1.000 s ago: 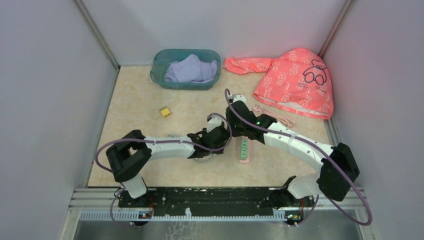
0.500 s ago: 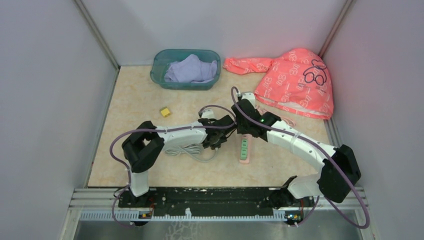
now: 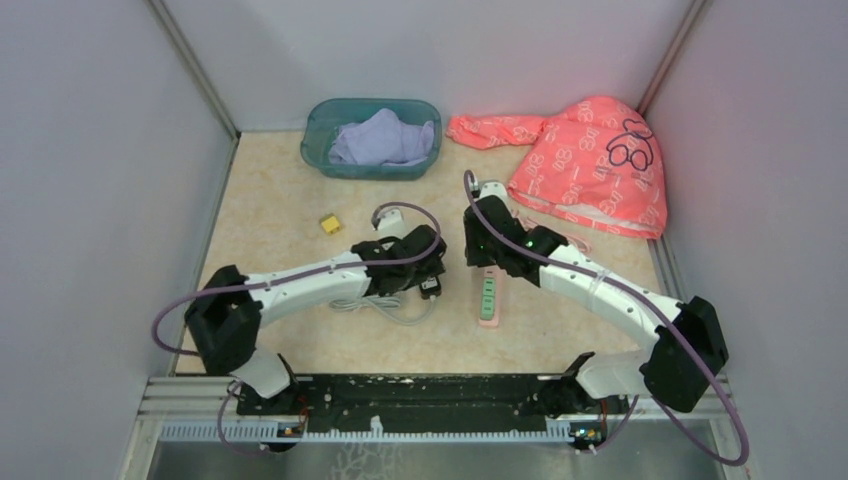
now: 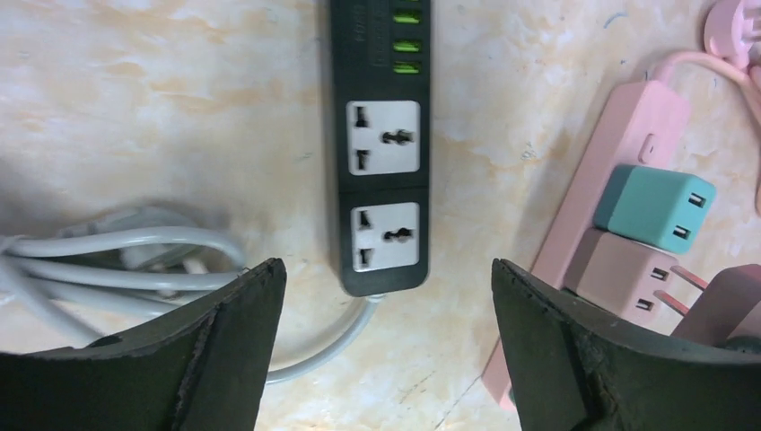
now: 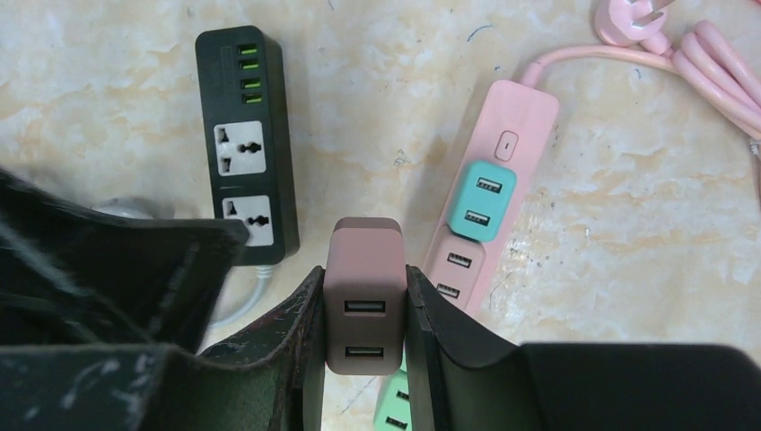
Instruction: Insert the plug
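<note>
The dusty-pink boxy plastic USB charger plug point(image 5: 363, 256) sits clamped between the fingers of the right gripper point(image 5: 363, 287), its two USB slots facing the wrist camera. It is poised over the gap between two strips lying flat on the table. On one side is the black plastic power strip point(image 5: 247, 153), with two free white sockets and a row of green USB ports. On the other is the pale pink power strip point(image 5: 516, 126), carrying a teal adapter point(image 5: 483, 199) and seemingly a pink one just beside it.

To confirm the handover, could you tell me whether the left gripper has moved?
Yes; the left gripper has risen higher above the table and opened wider.
</note>
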Robot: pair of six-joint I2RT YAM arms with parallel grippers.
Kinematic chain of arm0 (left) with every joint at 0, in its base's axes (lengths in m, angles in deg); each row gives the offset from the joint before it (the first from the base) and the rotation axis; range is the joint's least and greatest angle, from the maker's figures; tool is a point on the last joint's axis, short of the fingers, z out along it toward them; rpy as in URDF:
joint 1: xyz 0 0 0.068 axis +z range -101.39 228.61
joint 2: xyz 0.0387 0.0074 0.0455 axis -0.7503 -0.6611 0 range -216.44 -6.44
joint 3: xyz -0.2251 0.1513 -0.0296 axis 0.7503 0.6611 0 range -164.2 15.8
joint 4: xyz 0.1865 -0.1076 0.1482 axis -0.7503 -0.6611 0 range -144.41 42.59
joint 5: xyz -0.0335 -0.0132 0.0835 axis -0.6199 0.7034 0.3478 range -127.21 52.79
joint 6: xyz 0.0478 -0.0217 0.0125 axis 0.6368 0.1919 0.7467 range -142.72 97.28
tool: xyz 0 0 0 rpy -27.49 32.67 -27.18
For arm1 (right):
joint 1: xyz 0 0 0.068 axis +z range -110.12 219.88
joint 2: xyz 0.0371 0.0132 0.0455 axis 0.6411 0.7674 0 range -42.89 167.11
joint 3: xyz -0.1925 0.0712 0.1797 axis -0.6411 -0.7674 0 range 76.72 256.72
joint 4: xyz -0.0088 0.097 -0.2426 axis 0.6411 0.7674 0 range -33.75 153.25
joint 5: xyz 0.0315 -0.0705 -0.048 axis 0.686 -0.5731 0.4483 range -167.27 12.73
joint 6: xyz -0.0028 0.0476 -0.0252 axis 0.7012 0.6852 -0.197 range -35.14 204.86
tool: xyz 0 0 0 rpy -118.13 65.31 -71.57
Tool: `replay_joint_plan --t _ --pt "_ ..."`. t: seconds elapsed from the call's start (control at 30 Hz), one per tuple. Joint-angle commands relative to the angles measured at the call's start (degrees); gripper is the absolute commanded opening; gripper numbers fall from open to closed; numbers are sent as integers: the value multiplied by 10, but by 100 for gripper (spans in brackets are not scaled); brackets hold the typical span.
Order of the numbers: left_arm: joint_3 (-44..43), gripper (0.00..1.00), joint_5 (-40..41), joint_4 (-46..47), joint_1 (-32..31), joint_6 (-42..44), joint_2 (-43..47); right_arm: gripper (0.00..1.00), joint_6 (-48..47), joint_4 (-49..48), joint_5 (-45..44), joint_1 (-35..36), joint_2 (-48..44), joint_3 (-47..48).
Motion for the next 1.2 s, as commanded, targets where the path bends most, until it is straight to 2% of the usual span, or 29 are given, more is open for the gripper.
replay_joint_plan --t 0.0,0.23,0.5,0.63,0.83,1.17 --pt "85 89 -19 63 34 20 83 0 -10 -30 21 4 -9 30" --pt "211 85 -90 166 109 83 208 0 -14 -40 63 5 29 54" --pt "257 83 -179 243 196 174 261 0 -15 -40 99 6 75 88" --pt "260 81 -251 294 239 197 238 0 -15 -51 114 10 96 95" --pt "254 74 -359 388 289 212 158 0 -12 -70 135 19 128 107" --pt "212 65 -450 437 321 226 23 0 -13 -74 156 31 183 135"
